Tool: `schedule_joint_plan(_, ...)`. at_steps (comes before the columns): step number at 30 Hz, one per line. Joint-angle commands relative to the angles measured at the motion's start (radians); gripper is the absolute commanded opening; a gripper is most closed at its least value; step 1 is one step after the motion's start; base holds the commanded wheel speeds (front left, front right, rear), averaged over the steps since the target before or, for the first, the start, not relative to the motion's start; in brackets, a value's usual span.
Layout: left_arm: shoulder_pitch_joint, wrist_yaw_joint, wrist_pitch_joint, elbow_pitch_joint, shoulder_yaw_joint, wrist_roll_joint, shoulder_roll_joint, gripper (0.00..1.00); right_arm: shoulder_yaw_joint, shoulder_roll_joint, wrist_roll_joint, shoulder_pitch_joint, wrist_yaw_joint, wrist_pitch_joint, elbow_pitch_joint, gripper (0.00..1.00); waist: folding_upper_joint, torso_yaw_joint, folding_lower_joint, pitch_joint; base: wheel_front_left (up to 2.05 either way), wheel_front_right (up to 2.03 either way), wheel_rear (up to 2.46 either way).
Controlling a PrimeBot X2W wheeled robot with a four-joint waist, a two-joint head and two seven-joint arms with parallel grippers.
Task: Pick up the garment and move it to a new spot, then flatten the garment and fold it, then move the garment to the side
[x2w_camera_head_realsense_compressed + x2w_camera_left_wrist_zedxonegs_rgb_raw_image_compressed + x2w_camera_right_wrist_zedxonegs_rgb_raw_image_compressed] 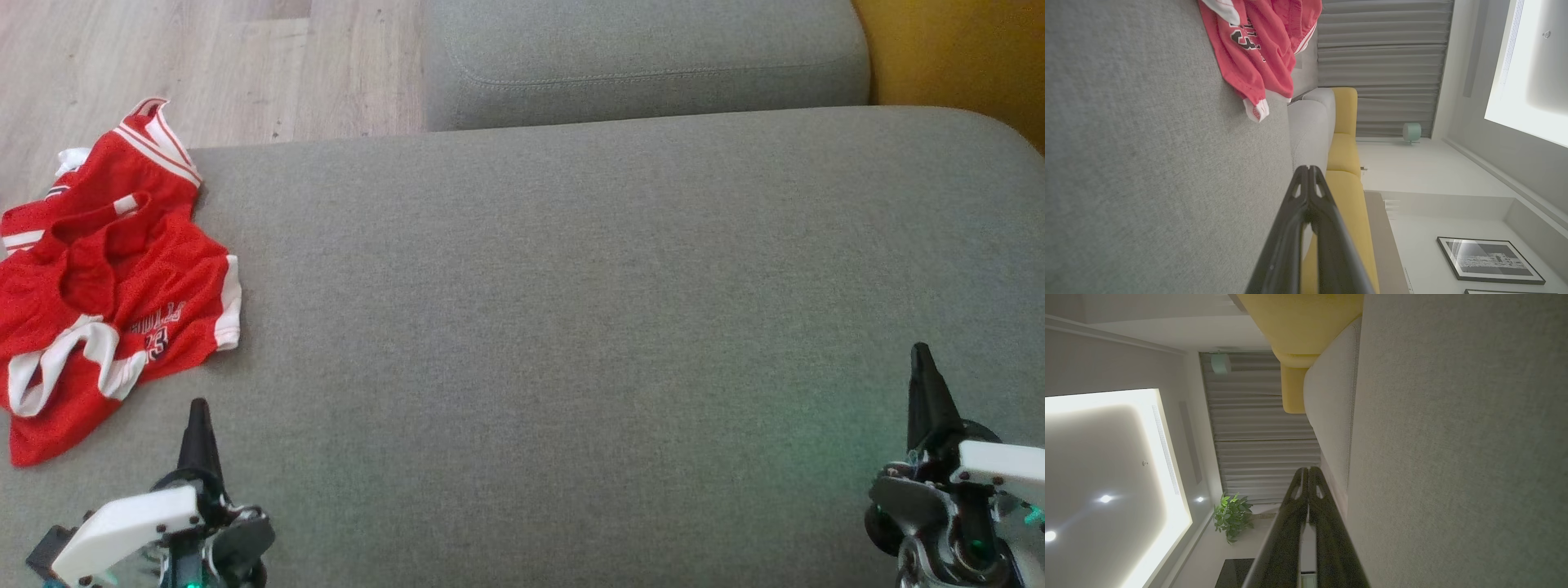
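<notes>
The garment (pixel 106 269) is a red mesh jersey with white trim and dark lettering, lying crumpled at the left edge of the grey cushion (pixel 571 327), partly hanging over it. The left wrist view has the garment (pixel 1257 45) at its top. My left gripper (pixel 198 408) is shut and empty, low over the cushion just below and to the right of the garment's lower hem, apart from it. My right gripper (pixel 922 353) is shut and empty at the lower right, far from the garment. In each wrist view the fingertips meet: left gripper (pixel 1308 169), right gripper (pixel 1306 470).
A second grey cushion (pixel 645 57) lies beyond the first. Yellow upholstery (pixel 955 49) is at the top right. Wooden floor (pixel 163 57) shows at the top left past the cushion's edge. The wide middle of the grey cushion is bare fabric.
</notes>
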Motion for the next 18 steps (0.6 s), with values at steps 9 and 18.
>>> schedule_joint_plan(9,-0.049,-0.007,0.003,-0.029,0.035,0.001,0.004,0.00,0.021,-0.007,0.007,-0.049,-0.001,0.006,-0.038,0.00,-0.0001,0.000,0.0000,0.000,0.00,0.00,0.00)
schedule_joint_plan(18,-0.049,-0.007,0.003,-0.029,0.035,0.001,0.004,0.00,0.021,-0.007,0.007,-0.049,-0.001,0.006,-0.038,0.00,-0.0001,0.000,0.0000,0.000,0.00,0.00,0.00)
